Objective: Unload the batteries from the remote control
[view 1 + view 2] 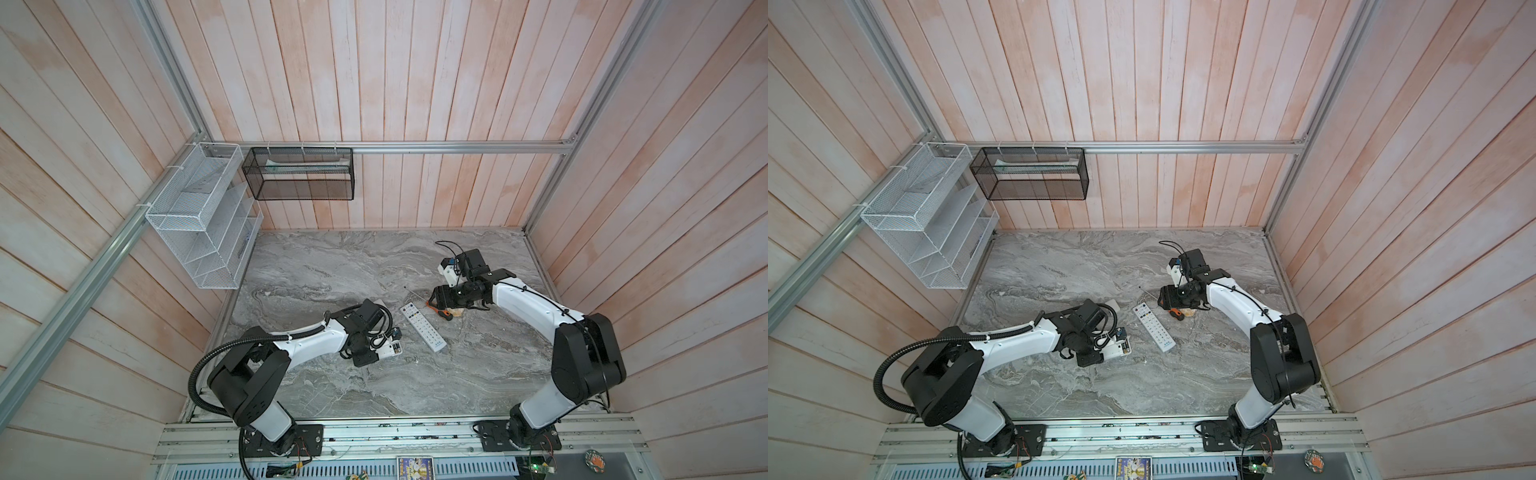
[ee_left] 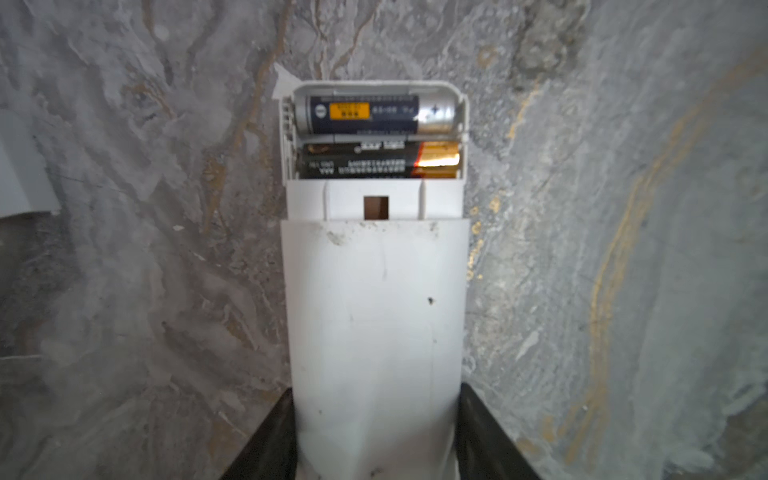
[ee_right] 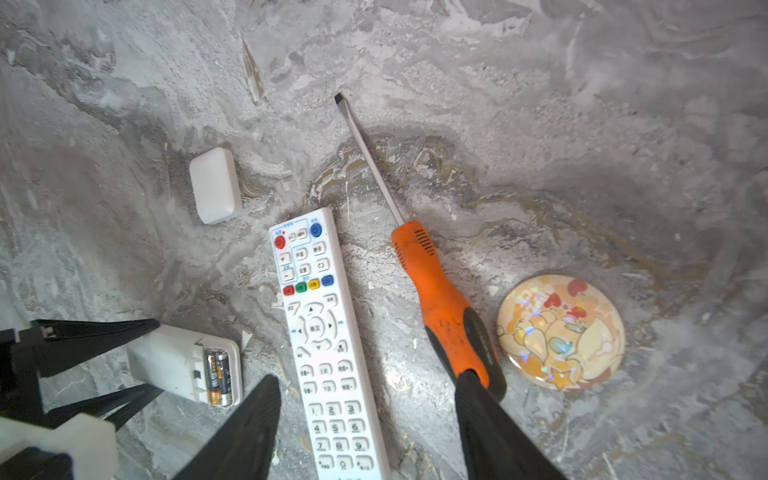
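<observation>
My left gripper (image 2: 376,392) pinches the small white remote (image 2: 374,311) by its long sides, black fingers pressed against the smooth plastic. The batteries (image 2: 374,116) lie side by side in its open bay at the end away from those fingers, well clear of them: one navy with an orange label, one black with a gold end. In both top views that remote sits low and left of centre on the veined grey marble table (image 1: 332,266). My right gripper (image 3: 365,380) hangs spread over the long keypad remote (image 3: 328,332) and the orange-handled screwdriver (image 3: 440,299), holding nothing
</observation>
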